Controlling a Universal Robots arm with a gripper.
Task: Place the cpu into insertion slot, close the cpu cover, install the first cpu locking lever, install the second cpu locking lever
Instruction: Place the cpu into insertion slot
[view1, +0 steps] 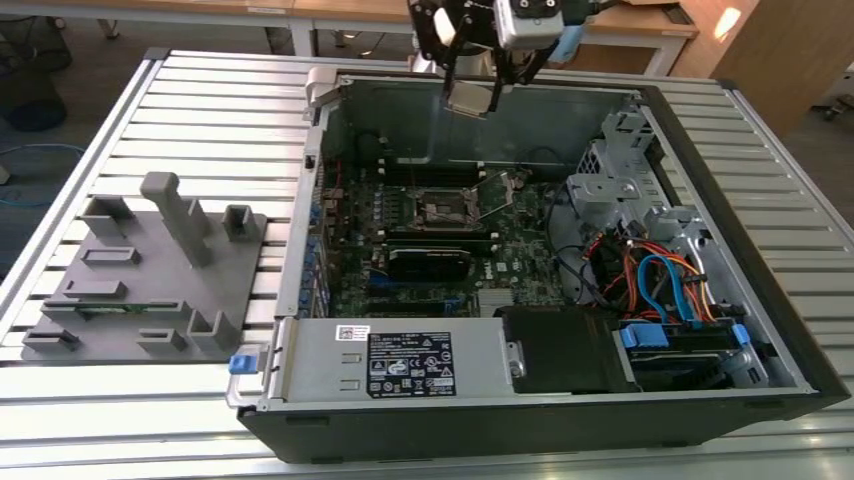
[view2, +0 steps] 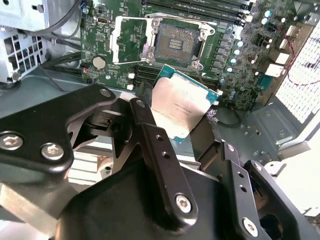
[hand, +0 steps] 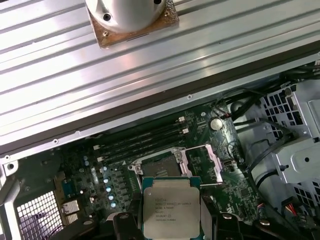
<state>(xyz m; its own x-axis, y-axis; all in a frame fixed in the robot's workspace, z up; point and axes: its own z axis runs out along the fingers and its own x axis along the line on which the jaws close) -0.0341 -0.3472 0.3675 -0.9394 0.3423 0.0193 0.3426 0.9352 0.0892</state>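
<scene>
My gripper (view1: 474, 98) hangs above the back wall of the open computer case, shut on the cpu (view1: 470, 97), a small silver-topped square chip. In both wrist views the cpu (view2: 182, 106) (hand: 171, 206) sits clamped by its edges between the two black fingers (view2: 150, 132), held well above the board. Below it on the green motherboard lies the insertion slot (view1: 445, 208) (view2: 177, 42) (hand: 161, 169), a square dark socket with a metal rim and nothing in it. The cpu cover (view2: 131, 39) (hand: 202, 161) stands swung open beside the socket.
A labelled power supply box (view1: 400, 365) fills the case's near side. A drive cage (view1: 614, 190) and coloured cables (view1: 654, 280) crowd the exterior view's right. Memory slots (view2: 200, 5) run next to the socket. A grey fixture with pegs (view1: 147, 270) stands on the slatted table (view1: 214, 110).
</scene>
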